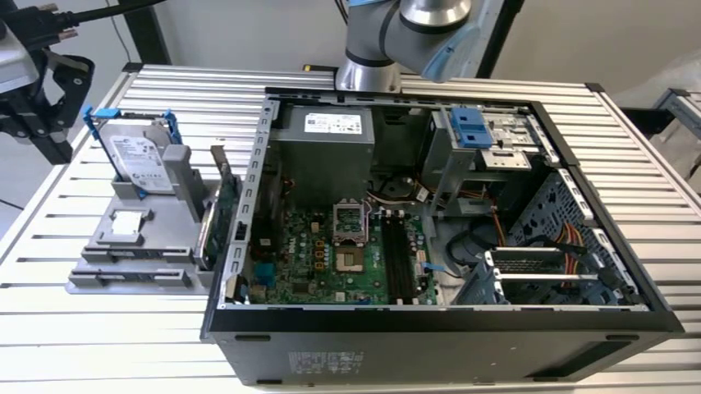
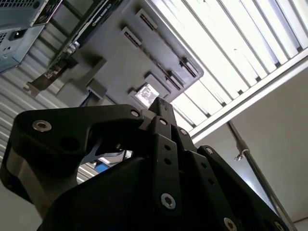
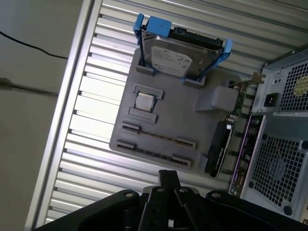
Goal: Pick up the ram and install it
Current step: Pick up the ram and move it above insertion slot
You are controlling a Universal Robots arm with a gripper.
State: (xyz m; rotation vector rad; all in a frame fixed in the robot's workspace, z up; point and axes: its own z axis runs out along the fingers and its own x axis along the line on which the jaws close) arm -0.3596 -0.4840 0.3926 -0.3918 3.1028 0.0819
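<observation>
In the exterior view my gripper (image 1: pixel 49 139) hangs off the table's left edge, left of the grey parts holder (image 1: pixel 131 246). In both wrist views its black fingers (image 3: pixel 168 179) are pressed together with nothing showing between them (image 2: pixel 162 107). The holder (image 3: pixel 192 120) lies below and ahead of the fingertips. Two long slots with end clips (image 3: pixel 154 136) cross the holder's near part, each with a thin dark line along it. I cannot tell whether the ram stands there. The black motherboard slots (image 1: pixel 398 258) lie inside the open computer case (image 1: pixel 438 316).
The holder also carries a silver hard drive in a blue frame (image 3: pixel 180 55), a small square chip (image 3: pixel 144 101) and a green expansion card (image 1: pixel 225 217) on edge beside the case wall. The slatted metal table (image 1: pixel 98 328) ends just left of the holder.
</observation>
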